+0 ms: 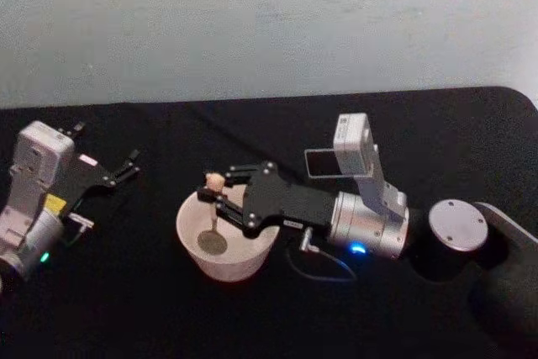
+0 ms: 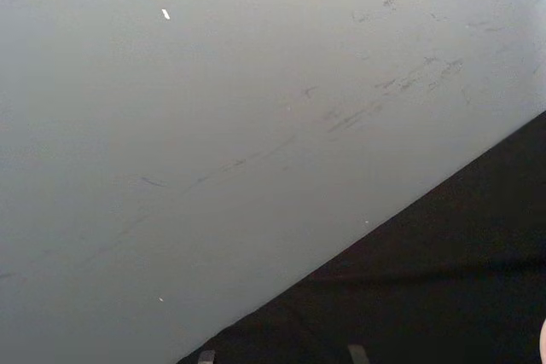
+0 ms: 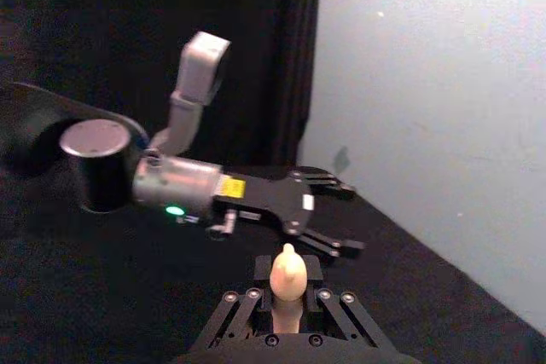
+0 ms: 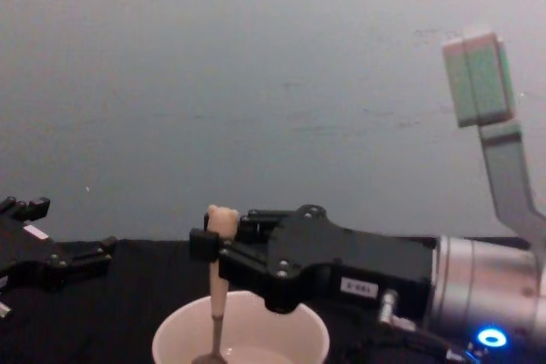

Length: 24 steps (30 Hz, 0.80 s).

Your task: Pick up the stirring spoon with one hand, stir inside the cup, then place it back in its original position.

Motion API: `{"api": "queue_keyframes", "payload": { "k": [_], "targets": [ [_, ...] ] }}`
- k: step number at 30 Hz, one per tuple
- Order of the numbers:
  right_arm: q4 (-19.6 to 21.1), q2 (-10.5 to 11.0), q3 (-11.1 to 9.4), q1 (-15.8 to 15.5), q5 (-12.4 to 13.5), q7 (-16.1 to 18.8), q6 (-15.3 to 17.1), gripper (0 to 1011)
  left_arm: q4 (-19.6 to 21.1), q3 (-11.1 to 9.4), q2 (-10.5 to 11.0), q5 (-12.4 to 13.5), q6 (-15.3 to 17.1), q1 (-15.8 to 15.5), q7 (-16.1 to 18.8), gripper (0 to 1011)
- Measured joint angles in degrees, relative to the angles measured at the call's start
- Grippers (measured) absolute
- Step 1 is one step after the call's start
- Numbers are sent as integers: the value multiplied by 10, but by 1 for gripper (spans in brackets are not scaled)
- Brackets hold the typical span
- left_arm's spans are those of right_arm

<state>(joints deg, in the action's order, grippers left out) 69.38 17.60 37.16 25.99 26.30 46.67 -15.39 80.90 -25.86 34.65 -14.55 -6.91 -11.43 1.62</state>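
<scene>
Cup (image 1: 229, 265) sits near-centre on the counter (image 1: 353, 317), stirring spoon (image 1: 213, 218) upright in it, bowl end down inside, long axis near vertical, right gripper (image 1: 217, 189) jaws clamped on its handle top from the right; left gripper (image 1: 128, 167) parked far left, jaws wide.

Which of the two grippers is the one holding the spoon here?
The right gripper: it is shut on the stirring spoon, whose bowl is down in the cup. The left gripper is open and empty, off to the left.
</scene>
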Motion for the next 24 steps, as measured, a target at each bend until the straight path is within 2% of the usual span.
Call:
{"api": "queue_keyframes", "payload": {
  "k": [5, 12, 20, 24],
  "targets": [
    [-30, -11, -5, 17, -9, -14, -7, 209, 0, 0, 0, 0, 0, 0, 0, 1001],
    [-40, -10, -16, 21, -14, -22, -8, 209, 0, 0, 0, 0, 0, 0, 0, 1001],
    [-27, -3, -23, 14, -14, -23, -7, 209, 0, 0, 0, 0, 0, 0, 0, 1001],
    [-6, 6, -30, 7, -7, -23, -4, 209, 0, 0, 0, 0, 0, 0, 0, 1001]
  ]
}}
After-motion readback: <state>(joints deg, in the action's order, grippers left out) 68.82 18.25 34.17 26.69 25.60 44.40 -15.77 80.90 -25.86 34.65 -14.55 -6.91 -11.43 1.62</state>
